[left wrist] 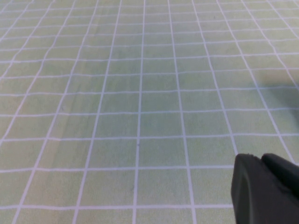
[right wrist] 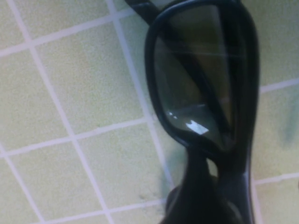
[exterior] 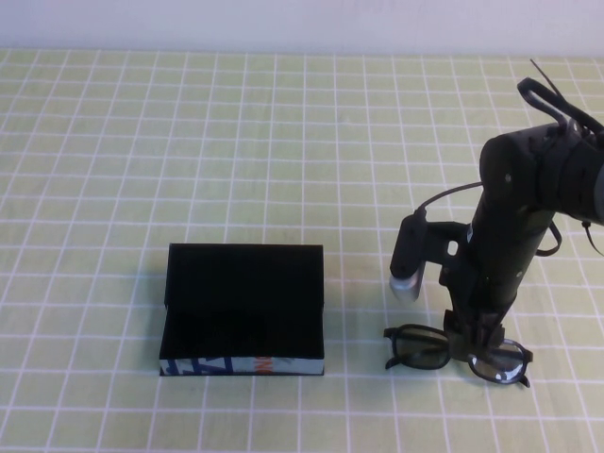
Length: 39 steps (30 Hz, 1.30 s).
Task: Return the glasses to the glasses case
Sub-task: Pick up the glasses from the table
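Your right gripper (exterior: 479, 342) sits down on the glasses (exterior: 458, 351) at the bridge, one lens each side; grip state can't tell. Glasses case (exterior: 243, 310) lies open, well apart to its left. Left gripper (left wrist: 264, 189) over bare tablecloth (left wrist: 140, 93), can't tell if open.

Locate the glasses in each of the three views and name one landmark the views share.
High view: the glasses lie lower right on the table, right of the open glasses case, with the right gripper down at their bridge.
Left wrist view: not in it; only the tablecloth and part of the left gripper at the lower right corner.
Right wrist view: one lens fills the upper right.
Shared landmark: the green checked tablecloth.
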### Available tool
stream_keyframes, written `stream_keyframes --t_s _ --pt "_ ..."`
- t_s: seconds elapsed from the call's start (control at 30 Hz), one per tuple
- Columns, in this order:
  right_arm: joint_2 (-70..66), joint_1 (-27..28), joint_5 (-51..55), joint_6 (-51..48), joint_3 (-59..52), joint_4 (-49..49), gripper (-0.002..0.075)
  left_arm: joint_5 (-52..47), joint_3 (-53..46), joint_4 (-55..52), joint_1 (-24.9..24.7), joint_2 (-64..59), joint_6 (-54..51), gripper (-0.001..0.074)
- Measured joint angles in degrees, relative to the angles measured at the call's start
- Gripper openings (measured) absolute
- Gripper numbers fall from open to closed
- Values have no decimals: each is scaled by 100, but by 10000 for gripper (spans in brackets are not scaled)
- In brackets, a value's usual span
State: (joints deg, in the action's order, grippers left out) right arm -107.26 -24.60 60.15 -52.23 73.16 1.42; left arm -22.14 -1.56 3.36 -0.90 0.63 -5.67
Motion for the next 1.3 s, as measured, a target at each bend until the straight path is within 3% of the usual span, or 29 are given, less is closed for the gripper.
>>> stream_keyframes --t_s 0.2,0.43,0.67,0.93,1.13,1.3 --pt "-54 0 24 0 9 -15 388 0 0 0 0 0 0 -4" --pt "-54 0 70 0 9 -25 288 0 0 0 0 0 0 -4" --pt "-54 0 220 0 9 -36 246 0 0 0 0 0 0 -4" --pt "83 -9 503 0 9 -47 38 0 0 0 0 0 0 -4" --pt "124 -39 548 84 9 -70 22 0 0 0 0 0 0 -4" --pt "237 -408 828 143 286 -90 22 0 0 0 0 0 0 -4"
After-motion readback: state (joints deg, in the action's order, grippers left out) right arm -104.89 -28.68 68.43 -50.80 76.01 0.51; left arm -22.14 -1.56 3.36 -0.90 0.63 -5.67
